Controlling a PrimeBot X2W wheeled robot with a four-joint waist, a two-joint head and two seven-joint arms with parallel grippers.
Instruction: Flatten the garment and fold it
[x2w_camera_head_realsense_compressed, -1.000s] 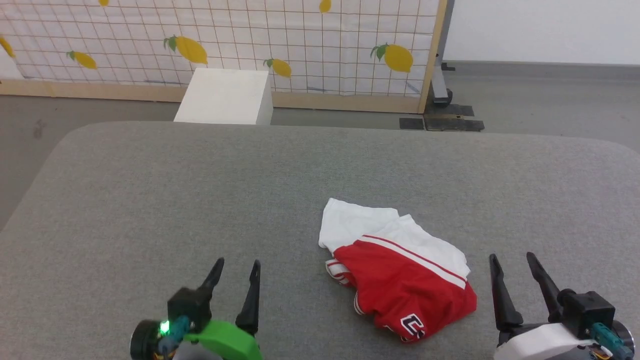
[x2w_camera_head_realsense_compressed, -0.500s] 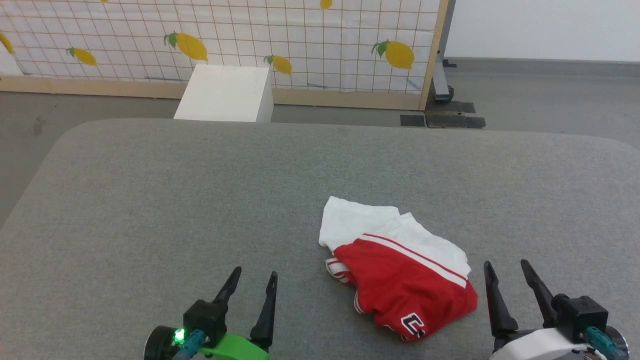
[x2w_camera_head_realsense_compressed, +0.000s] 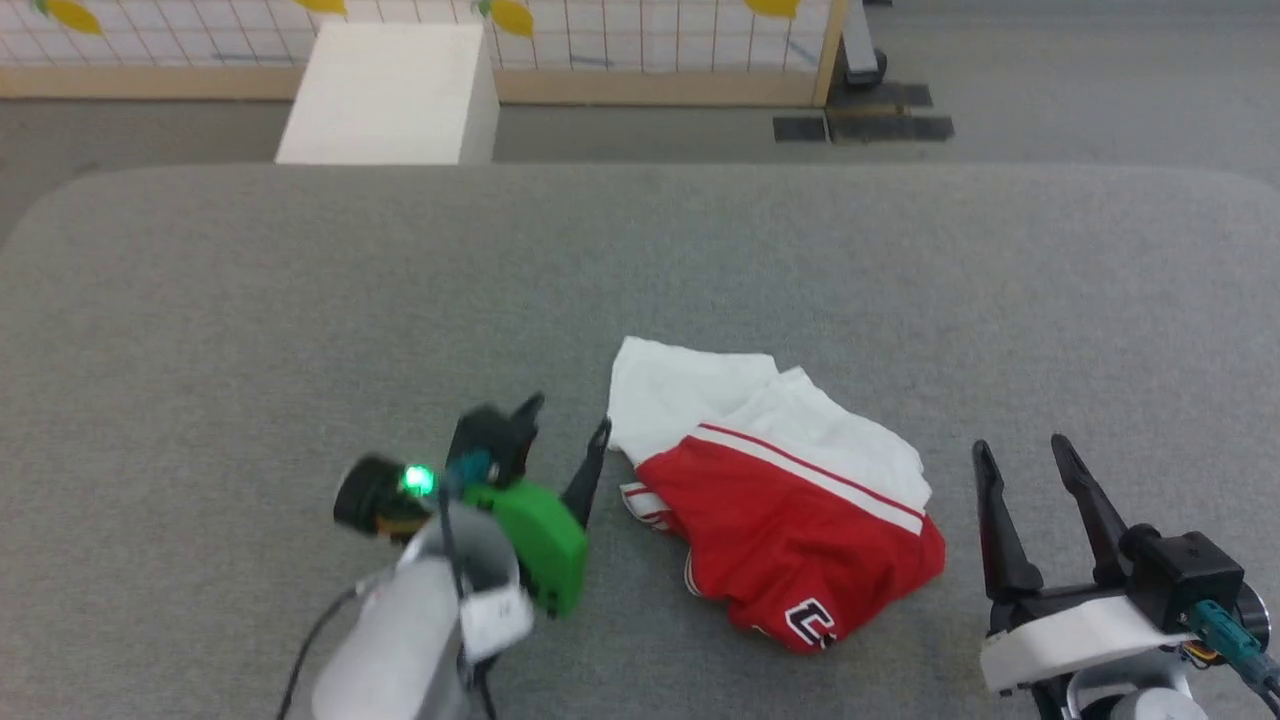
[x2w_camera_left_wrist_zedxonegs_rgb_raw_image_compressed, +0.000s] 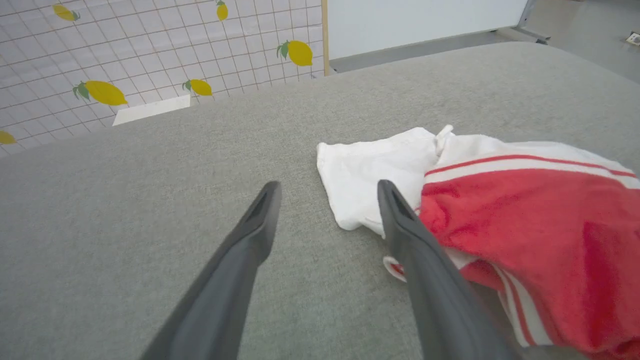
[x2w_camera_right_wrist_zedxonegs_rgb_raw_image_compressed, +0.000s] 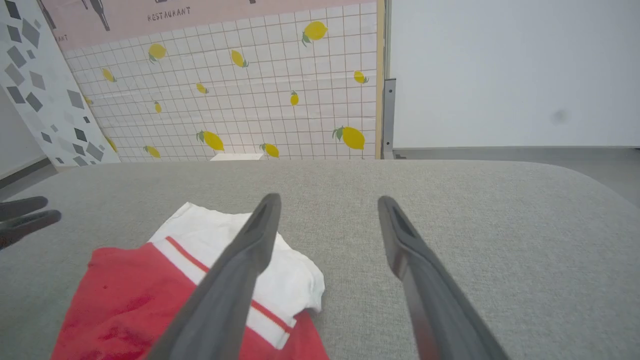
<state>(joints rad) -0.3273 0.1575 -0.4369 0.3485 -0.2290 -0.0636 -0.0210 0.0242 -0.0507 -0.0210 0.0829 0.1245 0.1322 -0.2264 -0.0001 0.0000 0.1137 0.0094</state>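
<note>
- Lying crumpled on the grey padded surface (x2w_camera_head_realsense_compressed: 250, 300), the garment (x2w_camera_head_realsense_compressed: 790, 520) sits just right of centre in the lower half of the head view. Its red body is toward the bottom and white sleeve fabric is bunched at its upper left.
- Red-and-white striped trim shows along the heap's lower-left edge. A fragment of black, white-outlined lettering shows at its bottom edge.
- Left gripper (x2w_camera_head_realsense_compressed: 568, 413): lower centre-left of the head view, fingers spread apart, nothing between them. Its right-hand fingertip is just beside the garment's white upper-left corner; whether they touch cannot be told.
- Left wrist view: the garment takes the right half of the frame. The right-hand finger crosses the white-to-red edge in the picture, and the left-hand finger is over bare grey surface.
- Right gripper (x2w_camera_head_realsense_compressed: 1019, 445): lower right of the head view, fingers spread and empty, over bare surface a little apart from the garment's right edge.
- Right wrist view: the garment lies at lower left, partly behind the left-hand finger. The left gripper's dark fingertips show at the far left edge.
- Background: white box (x2w_camera_head_realsense_compressed: 390, 95) at upper left beyond the surface — lemon-print grid panel (x2w_camera_right_wrist_zedxonegs_rgb_raw_image_compressed: 240, 90) behind it.
</note>
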